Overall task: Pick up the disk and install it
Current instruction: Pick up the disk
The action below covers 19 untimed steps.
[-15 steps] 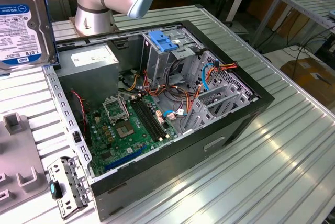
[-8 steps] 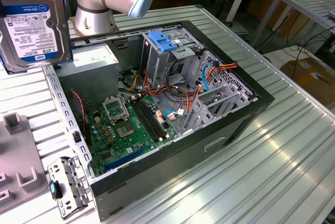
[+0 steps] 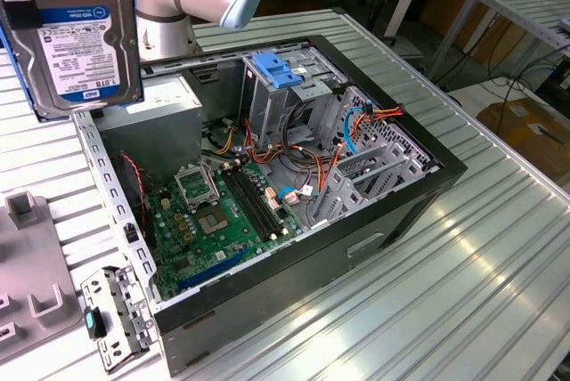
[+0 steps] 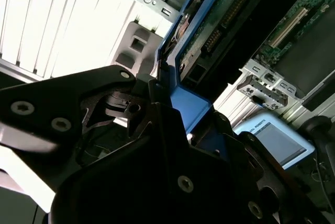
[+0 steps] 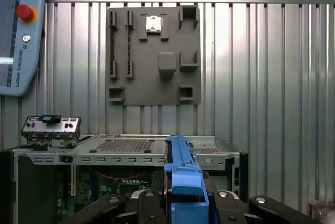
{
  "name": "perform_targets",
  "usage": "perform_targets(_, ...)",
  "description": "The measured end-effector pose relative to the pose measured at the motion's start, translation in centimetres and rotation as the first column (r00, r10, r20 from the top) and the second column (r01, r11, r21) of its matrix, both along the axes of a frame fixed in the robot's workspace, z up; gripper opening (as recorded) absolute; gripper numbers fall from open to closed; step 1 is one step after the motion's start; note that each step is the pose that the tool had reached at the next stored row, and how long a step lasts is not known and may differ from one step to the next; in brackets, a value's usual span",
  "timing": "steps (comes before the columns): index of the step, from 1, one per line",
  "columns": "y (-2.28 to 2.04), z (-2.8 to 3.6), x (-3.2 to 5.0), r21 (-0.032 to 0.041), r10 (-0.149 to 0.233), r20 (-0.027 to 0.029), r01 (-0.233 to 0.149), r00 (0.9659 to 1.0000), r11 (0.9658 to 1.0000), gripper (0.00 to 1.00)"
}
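One disk (image 3: 76, 38) hangs upright in the air, label showing, at the exterior view's left, above the open computer case (image 3: 294, 212). First wrist view: claw (image 5: 184, 200) clamped on its blue side rail (image 5: 182, 169); ribbed worktop (image 5: 272, 77) below.

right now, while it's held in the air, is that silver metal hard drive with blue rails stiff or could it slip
Probably rigid: the silver metal hard drive is a flat metal slab, showing no sag. Likely heavy for its size. The gripper clamps its smooth blue plastic rail, so a knock might make it slip.
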State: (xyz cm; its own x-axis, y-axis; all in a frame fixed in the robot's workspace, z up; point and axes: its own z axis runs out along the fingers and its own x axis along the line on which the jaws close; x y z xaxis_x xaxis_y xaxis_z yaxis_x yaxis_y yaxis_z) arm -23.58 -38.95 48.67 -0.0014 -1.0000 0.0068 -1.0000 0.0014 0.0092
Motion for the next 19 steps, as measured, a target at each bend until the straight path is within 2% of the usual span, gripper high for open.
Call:
perform_targets(5, -0.03, -0.07, 1.99, 0.0, -0.002, -0.0013, 0.002, 1.0, 1.0, 0.37)
perform_targets(8, -0.05, -0.09, 2.73, 0.0001, -0.003, -0.0018, 0.003, 1.0, 1.0, 0.37)
perform_targets(14, -0.11, -0.15, 4.75, 0.0, -0.006, -0.0033, 0.006, 1.0, 1.0, 0.37)
perform_targets(17, -0.24, -0.18, 5.34, 0.0001, -0.006, -0.0036, 0.006, 1.0, 1.0, 0.37)
perform_targets(19, -0.56, -0.2, 5.42, 0.0, -0.008, -0.0037, 0.008, 1.0, 1.0, 0.37)
